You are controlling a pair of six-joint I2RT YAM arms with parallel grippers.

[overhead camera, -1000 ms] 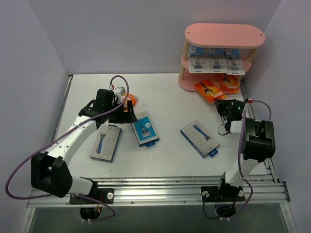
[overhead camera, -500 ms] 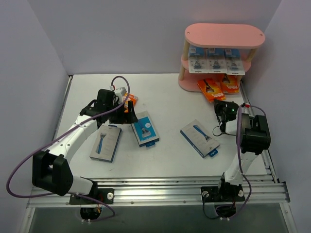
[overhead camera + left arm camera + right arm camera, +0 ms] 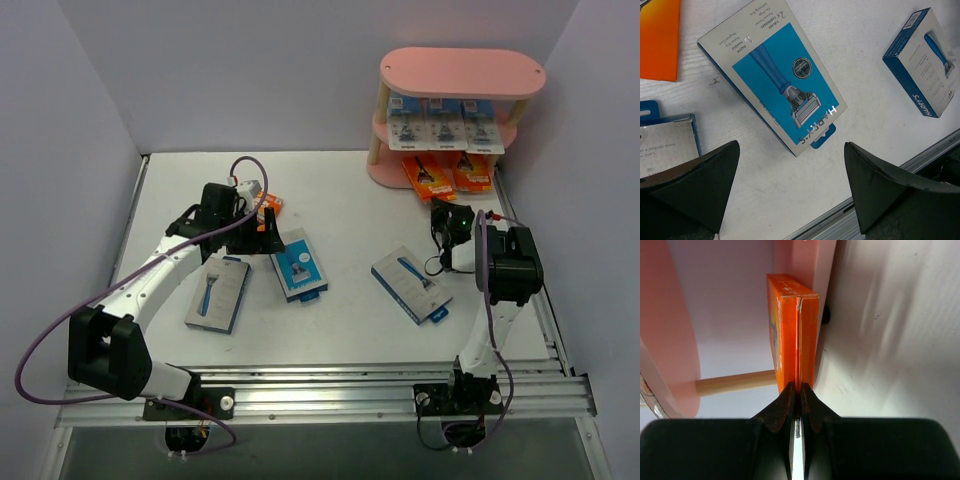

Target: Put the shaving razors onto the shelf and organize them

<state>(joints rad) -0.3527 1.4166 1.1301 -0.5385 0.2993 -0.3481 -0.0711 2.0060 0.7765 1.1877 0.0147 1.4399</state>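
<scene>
The pink shelf (image 3: 460, 72) stands at the back right, with white-blue blister cards (image 3: 445, 130) on its middle board. Two orange razor boxes (image 3: 423, 176) (image 3: 474, 173) lie on its bottom board. My right gripper (image 3: 439, 206) is shut, its tips pinching the thin flap at the end of the left orange box (image 3: 795, 335), which lies at the edge of the bottom board (image 3: 822, 270). My left gripper (image 3: 262, 236) hangs open over a blue-grey razor box (image 3: 772, 85), holding nothing. Two more blue-grey boxes (image 3: 218, 292) (image 3: 411, 285) lie flat on the table.
A small orange box (image 3: 269, 205) lies behind the left gripper. A wooden shelf post (image 3: 735, 382) stands left of the pushed box. The table's metal front rail (image 3: 330, 385) runs along the near edge, and walls close in on both sides.
My right gripper has moved left and toward the shelf, sliding the left orange box further onto the bottom board. The left arm has stayed nearly still.
</scene>
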